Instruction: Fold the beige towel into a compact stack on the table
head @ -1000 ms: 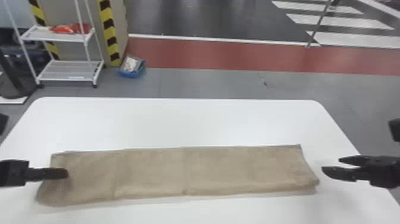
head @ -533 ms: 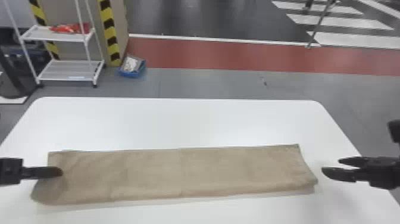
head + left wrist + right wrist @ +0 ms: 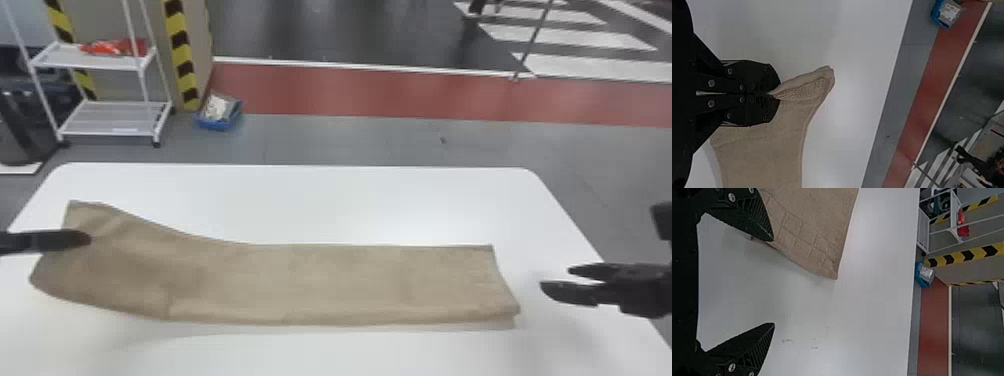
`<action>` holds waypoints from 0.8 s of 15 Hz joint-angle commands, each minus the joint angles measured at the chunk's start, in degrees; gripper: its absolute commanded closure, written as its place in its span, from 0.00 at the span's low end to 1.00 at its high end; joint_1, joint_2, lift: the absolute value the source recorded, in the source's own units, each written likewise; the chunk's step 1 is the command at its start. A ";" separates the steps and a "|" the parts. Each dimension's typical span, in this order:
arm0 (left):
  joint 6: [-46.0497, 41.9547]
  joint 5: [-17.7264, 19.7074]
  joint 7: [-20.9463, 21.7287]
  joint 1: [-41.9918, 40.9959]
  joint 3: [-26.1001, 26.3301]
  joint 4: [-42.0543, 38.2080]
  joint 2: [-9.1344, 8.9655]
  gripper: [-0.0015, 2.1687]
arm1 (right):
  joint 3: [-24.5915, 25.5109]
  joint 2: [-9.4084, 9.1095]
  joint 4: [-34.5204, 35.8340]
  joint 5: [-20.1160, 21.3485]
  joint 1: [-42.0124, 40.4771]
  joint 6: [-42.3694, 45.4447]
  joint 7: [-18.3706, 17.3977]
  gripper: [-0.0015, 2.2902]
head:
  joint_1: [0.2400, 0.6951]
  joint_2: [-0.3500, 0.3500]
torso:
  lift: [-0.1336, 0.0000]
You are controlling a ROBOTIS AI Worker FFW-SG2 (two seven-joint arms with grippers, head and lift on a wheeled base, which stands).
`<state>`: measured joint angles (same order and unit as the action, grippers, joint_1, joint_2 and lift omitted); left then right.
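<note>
The beige towel (image 3: 320,280) lies as a long folded strip across the white table, its left end lifted and bent. My left gripper (image 3: 85,238) holds that left end. In the left wrist view the left gripper (image 3: 774,94) is shut on the towel (image 3: 766,149), with a pinched flap sticking out past the fingertips. Just right of the towel's right end is my right gripper (image 3: 555,282), apart from it. The right wrist view has the right gripper (image 3: 773,282) open, nothing between its fingers, and the towel's patterned end (image 3: 809,239) beside one finger.
The white table (image 3: 350,200) has rounded far corners. Beyond it on the floor stand a white shelf rack (image 3: 110,117) and a blue box (image 3: 219,112), with a striped post (image 3: 181,60) near them.
The towel's left end has risen and swung toward the table's far side, bending the strip, with my left gripper holding it. The right gripper has stayed in place.
</note>
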<state>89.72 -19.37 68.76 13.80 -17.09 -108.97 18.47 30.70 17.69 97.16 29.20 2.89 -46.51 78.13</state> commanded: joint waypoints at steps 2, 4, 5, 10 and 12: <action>0.31 1.27 0.77 2.46 1.62 -9.51 0.34 0.87 | 0.06 -0.03 -0.04 -0.02 0.01 0.14 0.19 0.05 | 1.00 0.32 | 0.07; 0.31 1.35 1.29 5.54 3.55 -12.05 0.16 0.87 | 0.15 -0.20 0.05 -0.02 0.01 0.14 0.19 0.05 | 1.00 0.29 | 0.07; 0.31 1.00 1.38 6.06 5.22 -13.90 -0.01 0.87 | 0.24 -0.12 -0.04 -0.02 -0.08 0.14 0.19 0.05 | 1.00 0.27 | 0.07; 0.31 -5.15 1.12 7.56 18.40 -16.71 -5.64 0.87 | 0.24 -0.20 -0.57 0.07 -0.08 1.19 0.19 0.06 | 1.00 0.15 | 0.07; 0.31 -8.67 1.21 9.75 25.52 -16.18 -7.31 0.87 | 0.15 -0.03 -0.66 0.16 -0.17 1.19 0.19 0.05 | 1.00 0.10 | 0.07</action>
<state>89.79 -25.46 69.89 21.96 3.37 -125.50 12.40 30.90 17.53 96.58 29.29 2.79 -45.33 78.13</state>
